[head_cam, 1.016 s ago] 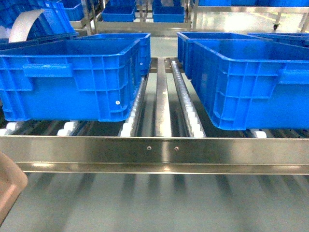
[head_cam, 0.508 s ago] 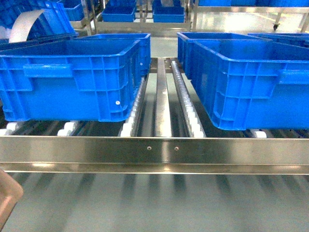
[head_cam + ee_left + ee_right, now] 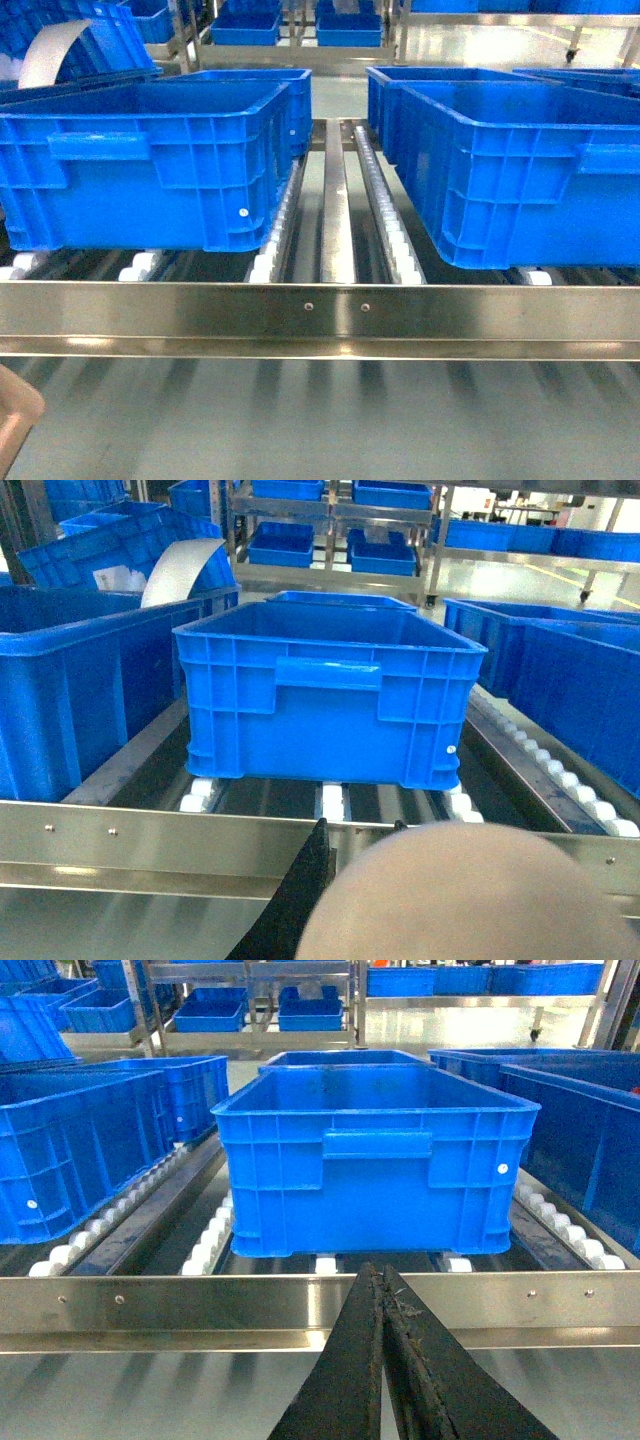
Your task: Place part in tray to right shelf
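- A beige rounded thing is visible in the head view and the left wrist view, but I cannot tell if it is the part, or where the part lies.
- The beige thing [image 3: 15, 420] shows only as a corner at the lower left of the head view, below the front rail [image 3: 320, 310] of the right shelf. In the left wrist view a large beige rounded surface [image 3: 470, 895] fills the bottom, just in front of the rail; I judge it is the same thing.
- The left gripper shows only one dark finger [image 3: 295, 905] beside the beige surface. It probably holds the beige thing, but I cannot tell how the fingers stand.
- The right gripper [image 3: 385, 1370] has its fingers pressed together, with nothing between them, pointing at the rail.
- Several blue crates [image 3: 150, 165] stand on the roller tracks [image 3: 385, 215] behind the rail.
- I cannot tell if the placing is done, since I cannot tell if the part is still in the left gripper or in a tray on the shelf.
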Controlling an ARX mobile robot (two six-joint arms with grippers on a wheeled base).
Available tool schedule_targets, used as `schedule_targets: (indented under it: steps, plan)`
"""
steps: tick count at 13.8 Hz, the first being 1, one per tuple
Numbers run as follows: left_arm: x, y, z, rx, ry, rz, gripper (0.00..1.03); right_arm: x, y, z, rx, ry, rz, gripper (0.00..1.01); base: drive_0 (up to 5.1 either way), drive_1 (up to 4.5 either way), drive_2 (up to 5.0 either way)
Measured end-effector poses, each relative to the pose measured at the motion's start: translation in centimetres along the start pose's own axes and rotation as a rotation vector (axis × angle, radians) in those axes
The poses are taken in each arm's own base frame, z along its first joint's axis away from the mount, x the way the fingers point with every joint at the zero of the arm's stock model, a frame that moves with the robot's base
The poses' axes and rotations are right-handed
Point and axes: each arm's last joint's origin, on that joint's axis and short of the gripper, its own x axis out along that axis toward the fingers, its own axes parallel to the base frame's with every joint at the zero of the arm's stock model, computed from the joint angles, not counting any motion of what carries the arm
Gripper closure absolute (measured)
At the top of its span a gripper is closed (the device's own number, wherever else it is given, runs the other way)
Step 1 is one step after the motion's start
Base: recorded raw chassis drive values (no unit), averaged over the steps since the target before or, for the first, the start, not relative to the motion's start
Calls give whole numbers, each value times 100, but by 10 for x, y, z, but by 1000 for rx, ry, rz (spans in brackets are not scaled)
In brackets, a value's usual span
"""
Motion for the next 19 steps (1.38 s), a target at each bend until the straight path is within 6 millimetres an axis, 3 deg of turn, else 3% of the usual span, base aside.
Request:
schedule_targets:
  steps: [4, 5, 6, 15, 17, 19]
  plan:
    - [-6, 0, 0, 0, 1, -1, 91, -9, 0, -6, 1, 47, 0, 99, 0, 0, 0]
    - [-17, 0, -7, 0, 49, 2, 91, -15, 0, -4, 1, 19, -1, 99, 0, 0, 0]
    - [-17, 0, -1, 2, -8, -1, 91, -15, 0, -3, 1, 10, 0, 99, 0, 0, 0]
    - [-17, 0, -4, 2, 12, -1, 91, -15, 0, -3, 1, 9, -2, 99, 0, 0, 0]
    - [-17, 0, -4, 2, 12, -1, 91, -15, 0, -3, 1, 9, -2, 90, 0, 0, 0]
    - [-17, 0, -4, 2, 12, -1, 91, -15, 0, -3, 1, 9, -2, 66, 0, 0, 0]
